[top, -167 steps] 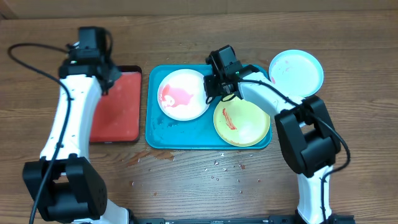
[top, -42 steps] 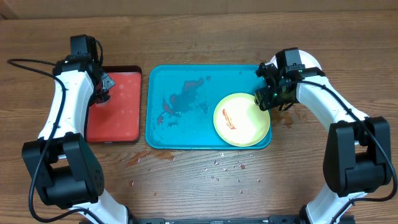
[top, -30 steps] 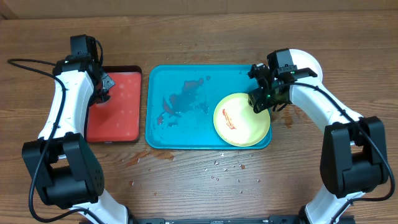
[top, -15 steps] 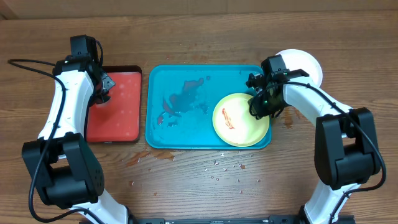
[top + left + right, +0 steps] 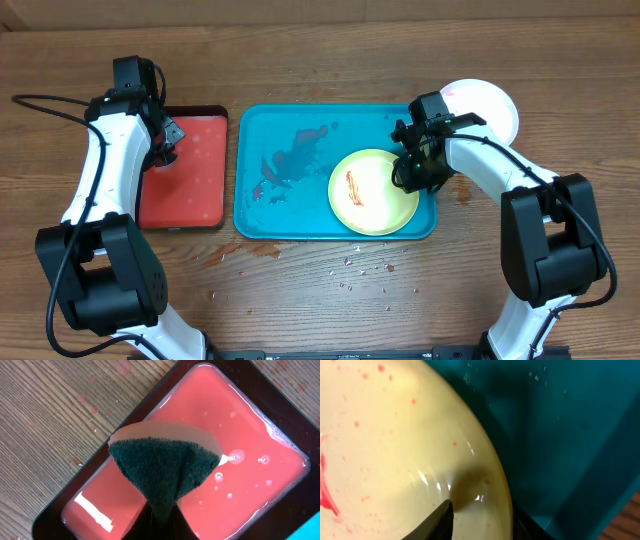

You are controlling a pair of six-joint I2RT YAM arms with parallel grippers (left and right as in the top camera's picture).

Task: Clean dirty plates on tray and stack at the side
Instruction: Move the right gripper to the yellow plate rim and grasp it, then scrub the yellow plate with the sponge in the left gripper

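One yellow-green plate (image 5: 370, 195) with a red smear lies on the turquoise tray (image 5: 290, 215), toward its right side. My right gripper (image 5: 408, 172) is shut on that plate's right rim. The right wrist view shows the plate (image 5: 395, 450) with my gripper (image 5: 480, 520) pinching its edge, one finger on the inner face and one outside, over the tray (image 5: 560, 435). A white plate (image 5: 485, 105) rests on the table beyond the tray's back right corner. My left gripper (image 5: 165, 135) (image 5: 160, 522) is shut on a folded green-and-tan sponge (image 5: 165, 470) above the red tray (image 5: 250, 475).
The red tray (image 5: 185, 190) with a dark rim holds soapy liquid, left of the turquoise tray. Dark sauce smears (image 5: 285, 165) mark the turquoise tray's left half. Small crumbs (image 5: 360, 270) lie scattered on the wooden table in front of it.
My right gripper came from the white plate down to the yellow-green plate's right rim and closed on it. The plate slid a little to the left. The left arm stayed still.
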